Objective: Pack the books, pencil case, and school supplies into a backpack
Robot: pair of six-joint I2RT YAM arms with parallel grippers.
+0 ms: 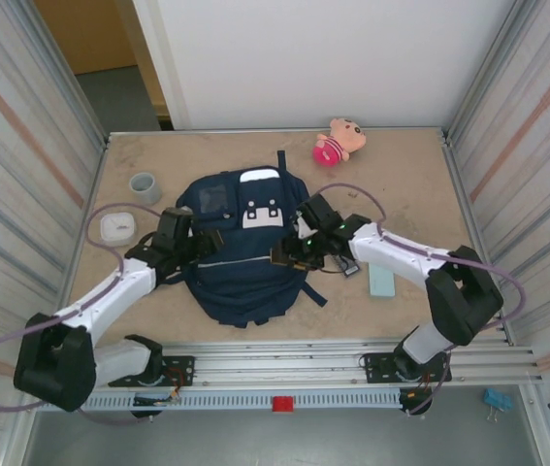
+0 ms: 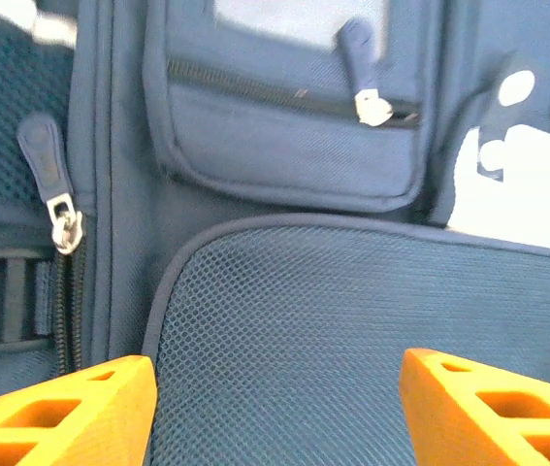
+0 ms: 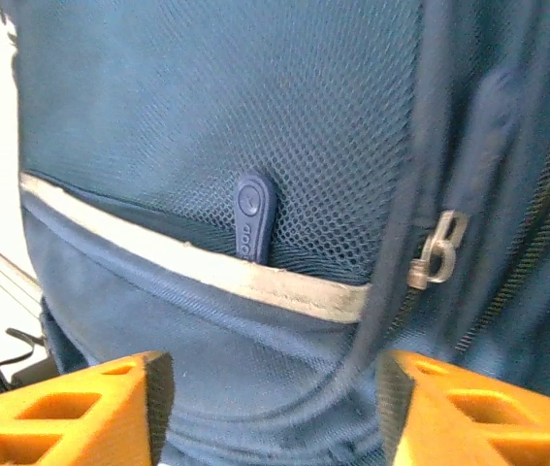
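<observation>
Navy fabric backpack with white patches lay flat on the tan table, seemingly zipped shut, so I judged the step to be opening it before packing. My left gripper and right gripper hovered low at its two sides, arms reaching inward, jaws apart and empty. Next called for pinching a small metal zipper pull. The long pale teal pencil case lay beside my right forearm.
</observation>
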